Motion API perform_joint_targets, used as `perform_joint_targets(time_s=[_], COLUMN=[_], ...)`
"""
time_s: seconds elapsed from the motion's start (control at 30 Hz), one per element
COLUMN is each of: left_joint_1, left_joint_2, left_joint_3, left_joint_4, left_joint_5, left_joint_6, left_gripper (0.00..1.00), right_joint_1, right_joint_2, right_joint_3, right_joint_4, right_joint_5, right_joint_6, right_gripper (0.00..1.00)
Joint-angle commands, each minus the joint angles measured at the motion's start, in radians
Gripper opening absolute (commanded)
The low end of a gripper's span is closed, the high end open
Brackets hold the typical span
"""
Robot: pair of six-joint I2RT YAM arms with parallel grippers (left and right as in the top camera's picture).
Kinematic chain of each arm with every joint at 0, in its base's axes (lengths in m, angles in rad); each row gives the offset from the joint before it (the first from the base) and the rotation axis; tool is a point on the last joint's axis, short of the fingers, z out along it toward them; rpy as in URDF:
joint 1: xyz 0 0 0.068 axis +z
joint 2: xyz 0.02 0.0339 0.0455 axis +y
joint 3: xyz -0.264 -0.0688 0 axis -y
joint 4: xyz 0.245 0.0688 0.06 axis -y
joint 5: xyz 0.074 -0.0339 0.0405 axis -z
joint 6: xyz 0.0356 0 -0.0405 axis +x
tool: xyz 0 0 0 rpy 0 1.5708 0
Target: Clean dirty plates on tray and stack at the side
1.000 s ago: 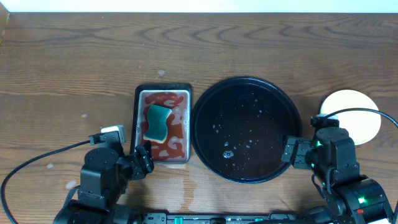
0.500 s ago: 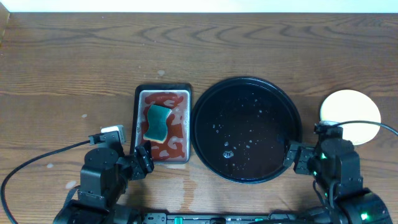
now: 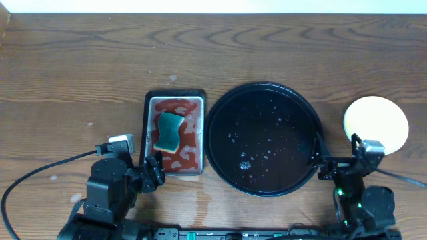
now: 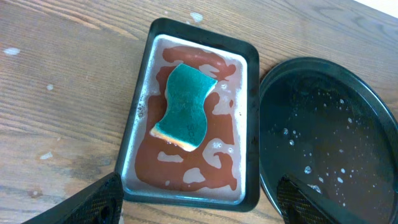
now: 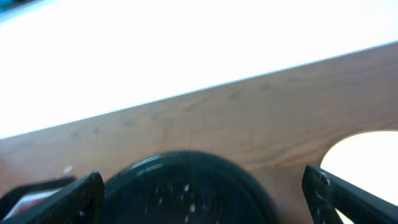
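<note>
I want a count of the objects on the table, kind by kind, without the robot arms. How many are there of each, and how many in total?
Round black tray: 1
Rectangular metal tray with red liquid: 1
Teal sponge: 1
Pale plate: 1 visible from above; whether others lie stacked under it cannot be told
Total: 4

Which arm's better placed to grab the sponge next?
Left. The left gripper sits right at the metal tray holding the sponge, jaws open toward it. The right gripper is across the black tray, by the plates.
</note>
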Motion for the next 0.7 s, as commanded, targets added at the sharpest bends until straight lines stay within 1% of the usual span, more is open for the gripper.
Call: perform_joint_targets(time_s=[0.0,0.07,0.23,0.4,0.47,0.6,0.67], left_joint_1=[-0.003,-0.003,-0.003,-0.003,-0.003,-0.003,-0.003], left_joint_2=[-0.003,-0.003,-0.003,-0.003,-0.003,-0.003,-0.003], left_joint_3=[-0.006,-0.006,-0.006,-0.006,-0.006,-0.006,-0.006], left_joint_4=[0.000,0.000,0.000,0.000,0.000,0.000,0.000], left_joint_5=[0.002,0.002,0.002,0.002,0.002,0.002,0.002], left_joint_6=[0.005,0.005,0.005,0.005,0.005,0.005,0.005], left_gripper=[0.80,0.80,0.80,0.80,0.80,0.80,0.80], right_joint_1=[-0.034,-0.051,-0.064,-0.079,-0.078,-0.078,-0.078], right_joint_2=[-0.079,-0.121,-0.117,-0.117,-0.118,-0.118,-0.118], right_joint_3=[-0.064,-0.098,-0.163,-0.270,-0.271,-0.272,-0.272], right_joint_4=[0.060,0.103,0.235,0.413,0.385,0.357,0.291], right_joint_5=[-0.020,-0.019,-0.016,-0.019,-0.022,-0.043,-0.045], right_joint_6=[-0.018,-0.018,-0.023,-0.068,-0.109,-0.245,-0.274], right_gripper=[0.99,0.99,0.99,0.99,0.99,0.99,0.99])
